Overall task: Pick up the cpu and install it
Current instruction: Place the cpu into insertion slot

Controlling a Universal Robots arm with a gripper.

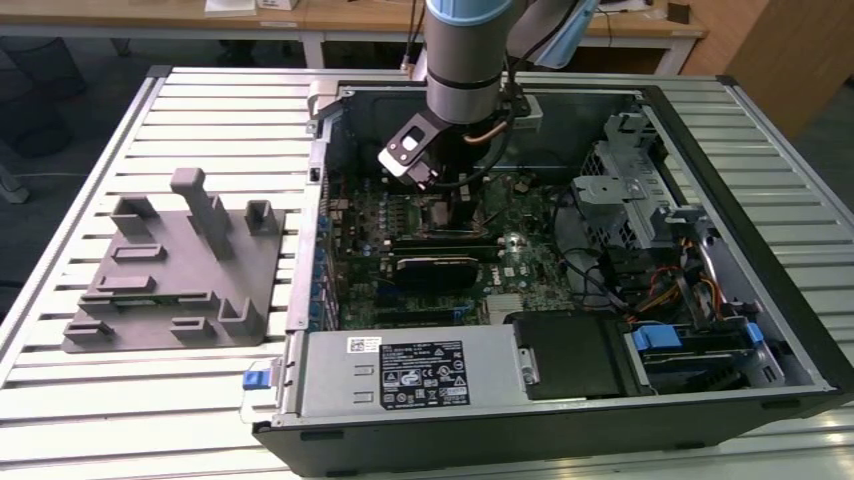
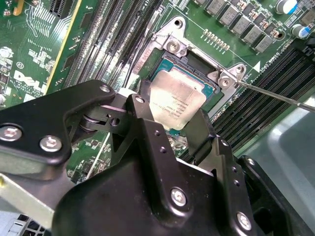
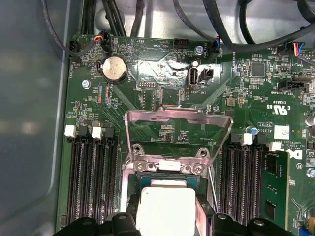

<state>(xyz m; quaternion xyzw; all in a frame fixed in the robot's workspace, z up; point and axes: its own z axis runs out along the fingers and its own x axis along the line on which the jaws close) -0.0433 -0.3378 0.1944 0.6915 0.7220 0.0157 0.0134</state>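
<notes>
The gripper clamps the square cpu by two opposite edges, flat and metal top upward, over the socket inside the computer case on the slatted table.

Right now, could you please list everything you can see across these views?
table: one, silver, slatted, under everything.
tray: one, grey, with upright posts, on the table, to the exterior view's left of the case.
computer case: one, black, open, on the table.
power supply: one, grey, inside the case.
motherboard: one, green, inside the case.
coin cell: one, silver, on the motherboard.
socket frame: one, silver, swung open.
cpu: one, silver-topped, over the socket.
arm: one, grey and light blue, reaching into the case.
gripper: one, black, closed on the cpu's sides.
</notes>
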